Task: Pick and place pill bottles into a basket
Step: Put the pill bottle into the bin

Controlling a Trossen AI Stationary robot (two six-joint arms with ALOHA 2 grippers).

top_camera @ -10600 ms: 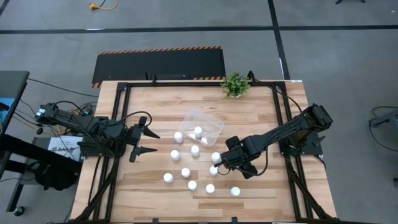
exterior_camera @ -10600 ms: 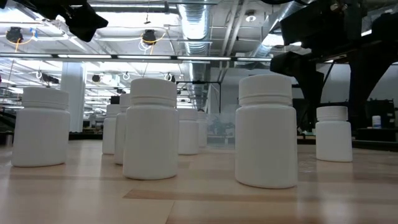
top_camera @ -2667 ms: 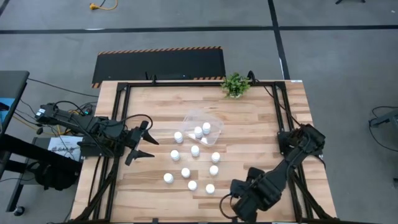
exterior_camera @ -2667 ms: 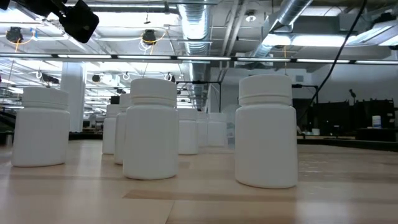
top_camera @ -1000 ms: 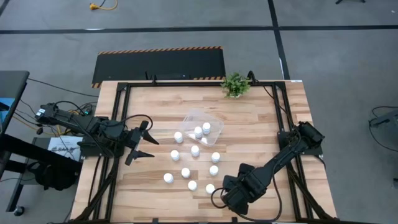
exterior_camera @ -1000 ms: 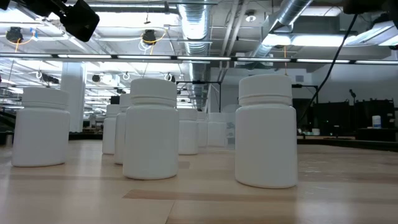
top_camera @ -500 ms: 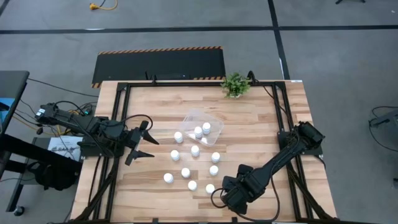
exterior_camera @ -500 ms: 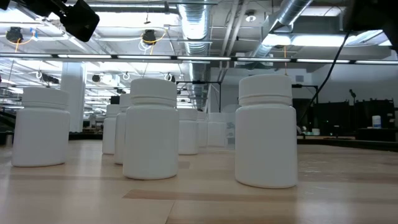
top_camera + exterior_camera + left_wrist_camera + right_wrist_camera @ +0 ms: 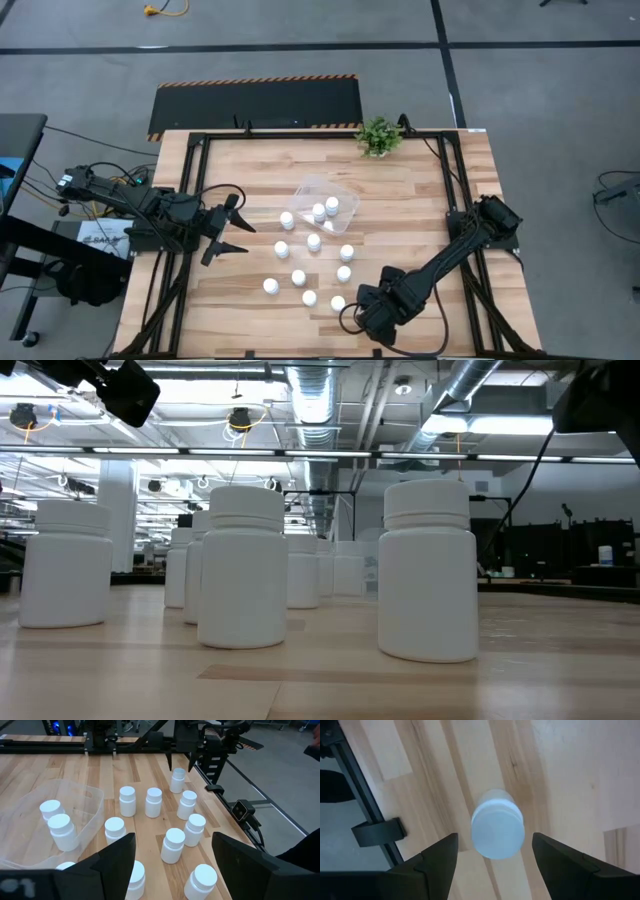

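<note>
Nine pill bottles (image 9: 314, 241) standing loose and upright on the wooden table (image 9: 420, 180), bunched near the middle. All white, with white caps. At least two more standing inside the clear basket (image 9: 305, 188), which sits at the far end of the bunch. One loose bottle just beside the basket's left wall, outside it. Others spread toward the near edge, close together but mostly not touching.

One lone bottle (image 9: 498, 831) by the near edge of the table, a little right of the bunch. Upright, cap facing up. Hidden under the right arm in the high view, but plain to see from the right wrist and from the left wrist.

Right gripper (image 9: 362, 318) low over the near edge, right above the lone bottle and pointing down at it. Jaws apart, one finger on each side of the cap. Gaps showing between the fingers and the cap, so not clamped on it.

Left gripper (image 9: 238, 232) at the left side of the table, left of the bunch, pointing toward the bottles. Jaws wide apart, holding nothing, touching nothing.

Small green plant (image 9: 378, 136) at the far edge of the table, well apart from the basket.

From table height, big white bottles close up, smaller ones behind.
</note>
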